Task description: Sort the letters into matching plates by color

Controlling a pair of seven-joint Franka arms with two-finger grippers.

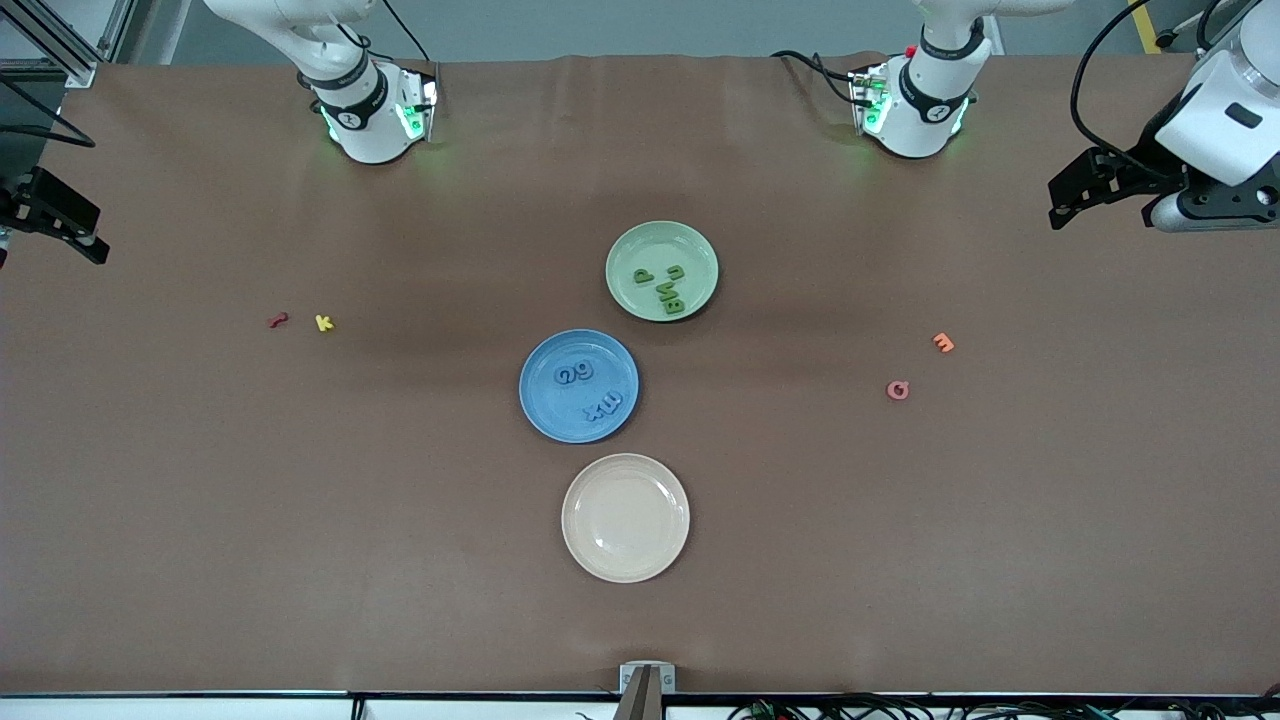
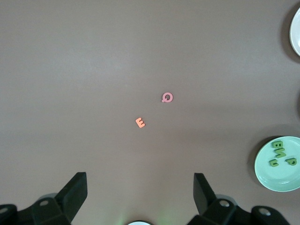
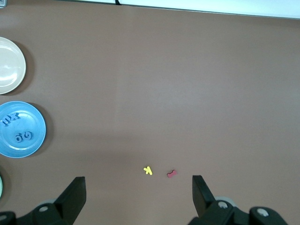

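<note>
By my reckoning the sorting is done: four green letters [image 1: 661, 287] lie in the green plate [image 1: 700, 245] at frame centre, four blue letters [image 1: 587, 388] in the blue plate [image 1: 545, 410] just below. My left gripper [image 2: 140, 199] and right gripper [image 3: 139, 199] hang released and empty at the frame's side edges.

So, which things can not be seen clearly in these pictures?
- Green letters in the green plate: they are small, so some shapes are hard to read in the front view.
- Red piece beside the yellow letter: too small to name.
- Blue plate: cut by the right wrist view's edge.
- Left gripper and right gripper: open, bodies cut off.
</note>
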